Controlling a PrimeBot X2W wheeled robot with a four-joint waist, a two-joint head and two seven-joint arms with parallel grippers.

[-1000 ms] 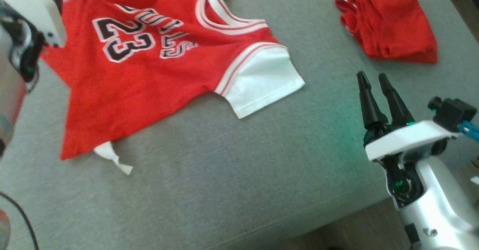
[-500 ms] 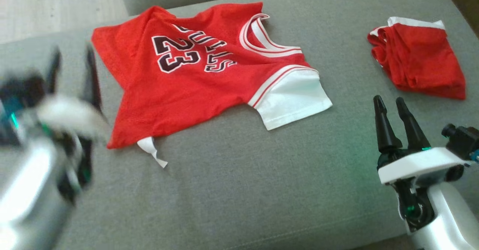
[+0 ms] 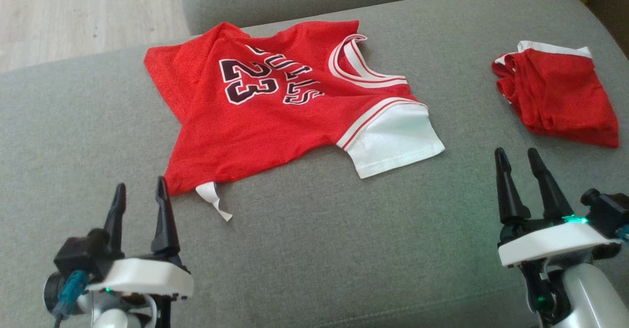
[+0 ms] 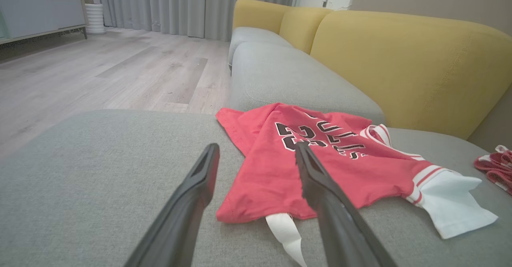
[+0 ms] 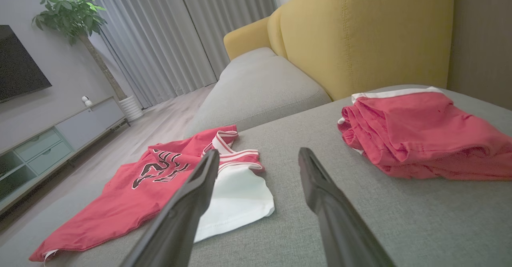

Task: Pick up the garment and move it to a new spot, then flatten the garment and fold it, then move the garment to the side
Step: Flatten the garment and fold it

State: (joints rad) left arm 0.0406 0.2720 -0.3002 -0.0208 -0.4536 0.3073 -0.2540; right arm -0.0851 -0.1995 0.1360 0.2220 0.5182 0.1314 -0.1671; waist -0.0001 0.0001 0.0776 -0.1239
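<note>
Left hand (image 3: 140, 183) fingers apart, empty. Jersey (image 3: 275, 122) hem corner is just beside its tips at 1 o'clock, body running 8-to-2 across the sofa cushion (image 3: 319, 249). Left is nearer. Right hand (image 3: 516, 151) also apart, sleeve at its 10. Print reads "23", likely "BULLS"; hem tag (image 3: 214, 203) unreadable.

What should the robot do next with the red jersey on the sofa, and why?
Probably ease the left gripper forward to the jersey's near hem corner by the white tag. It and the right gripper are open and empty; the left sits closest to that corner, and the jersey lies unfolded.
</note>
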